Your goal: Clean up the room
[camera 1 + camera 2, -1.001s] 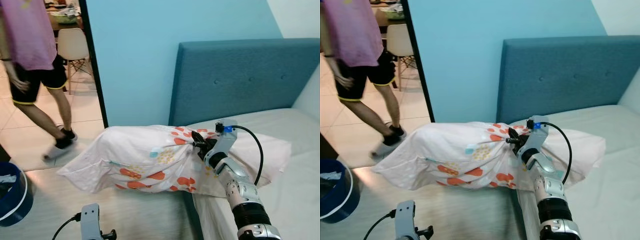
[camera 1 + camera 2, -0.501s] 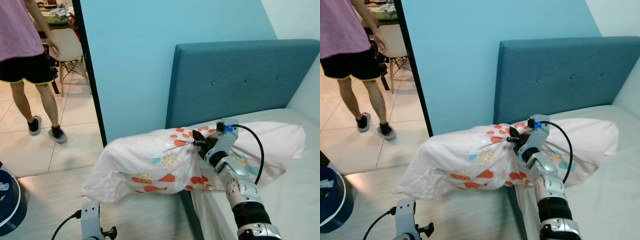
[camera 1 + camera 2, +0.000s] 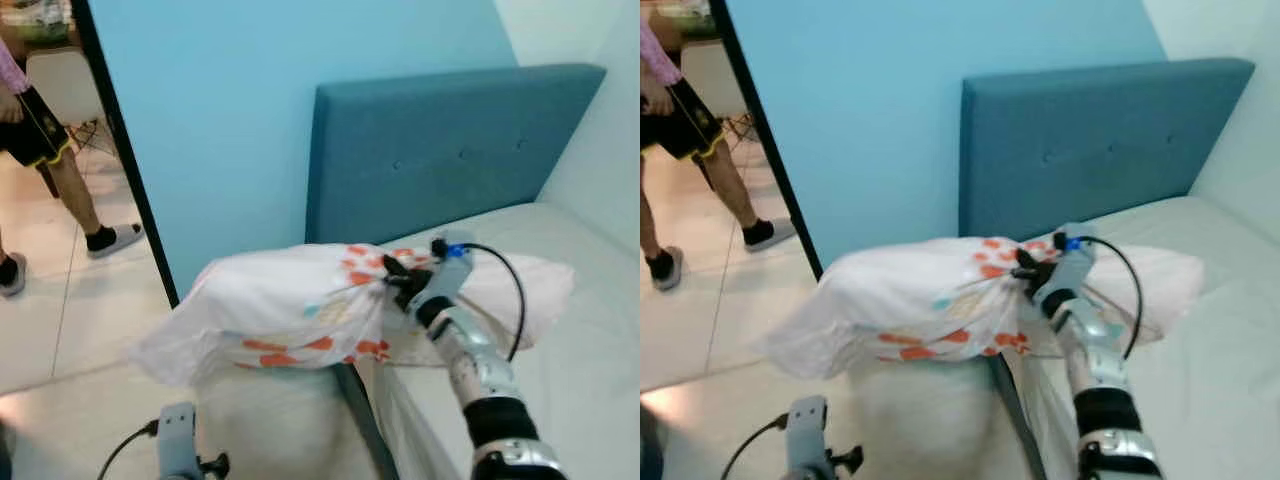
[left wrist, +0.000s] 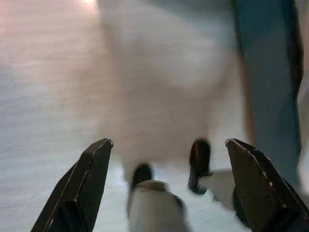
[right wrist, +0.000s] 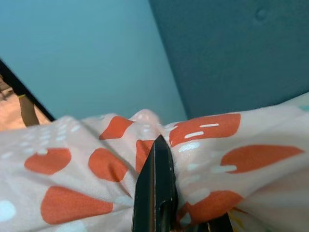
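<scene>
A bedroom with a light blue wall and a teal headboard (image 3: 440, 150) sits before the robot, and the head camera has swung right since a second ago, so the person (image 3: 30, 140) by the doorway now stands at the far left edge. In the left eye view the right gripper (image 3: 396, 281) stays clamped on a bunched fold of the patterned pillow (image 3: 300, 310), which has come nearer the mattress (image 3: 570, 370), its far end resting there while its left half overhangs the floor. The right wrist view confirms fingers pinching orange-spotted fabric. In the left wrist view the left gripper (image 4: 166, 145) hangs idle, spread wide above the floor. The pillow looks close to being laid down.
</scene>
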Robot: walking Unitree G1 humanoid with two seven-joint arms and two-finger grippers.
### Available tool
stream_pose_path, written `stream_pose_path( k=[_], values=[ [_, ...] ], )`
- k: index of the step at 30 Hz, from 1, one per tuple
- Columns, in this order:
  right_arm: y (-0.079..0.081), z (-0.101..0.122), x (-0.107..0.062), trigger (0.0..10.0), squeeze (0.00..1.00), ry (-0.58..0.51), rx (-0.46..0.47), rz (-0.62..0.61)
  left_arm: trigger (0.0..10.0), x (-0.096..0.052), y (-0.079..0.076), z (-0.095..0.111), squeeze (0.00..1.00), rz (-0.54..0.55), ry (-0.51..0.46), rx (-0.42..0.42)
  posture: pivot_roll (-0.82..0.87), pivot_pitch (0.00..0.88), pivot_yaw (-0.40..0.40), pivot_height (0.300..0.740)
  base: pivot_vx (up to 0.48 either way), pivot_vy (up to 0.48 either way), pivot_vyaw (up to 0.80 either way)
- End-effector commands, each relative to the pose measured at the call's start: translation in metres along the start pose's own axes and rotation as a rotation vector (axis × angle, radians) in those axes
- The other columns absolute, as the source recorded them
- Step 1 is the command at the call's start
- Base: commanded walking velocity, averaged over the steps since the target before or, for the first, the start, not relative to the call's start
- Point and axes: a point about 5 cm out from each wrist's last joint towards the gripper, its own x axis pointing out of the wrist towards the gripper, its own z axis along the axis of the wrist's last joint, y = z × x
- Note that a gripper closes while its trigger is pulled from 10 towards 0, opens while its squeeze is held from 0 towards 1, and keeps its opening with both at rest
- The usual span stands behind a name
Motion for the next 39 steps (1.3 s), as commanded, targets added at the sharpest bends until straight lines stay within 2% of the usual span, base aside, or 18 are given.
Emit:
stream_pose_path(
  k=[1, 30, 39],
  values=[
    [0.015, 0.021, 0.008, 10.0, 0.0, -0.105, -0.024, 0.058, 10.0, -0.003, 0.006, -0.009, 0.0, 0.013, 0.027, 0.008, 0.03, 0.0, -0.061, 0.74, 0.356, 0.0, 0.0],
    [0.007, 0.032, 0.005, 10.0, 0.0, -0.135, -0.041, 0.034, 10.0, -0.004, 0.007, -0.013, 0.0, 0.016, 0.038, 0.019, 0.01, 0.0, -0.064, 0.74, 0.364, 0.0, 0.0],
    [0.007, 0.035, 0.003, 10.0, 0.0, -0.139, -0.078, 0.049, 10.0, -0.004, 0.008, -0.014, 0.0, 0.023, 0.042, 0.009, 0.01, 0.0, -0.064, 0.74, 0.0, 0.0, 0.18]
  ],
)
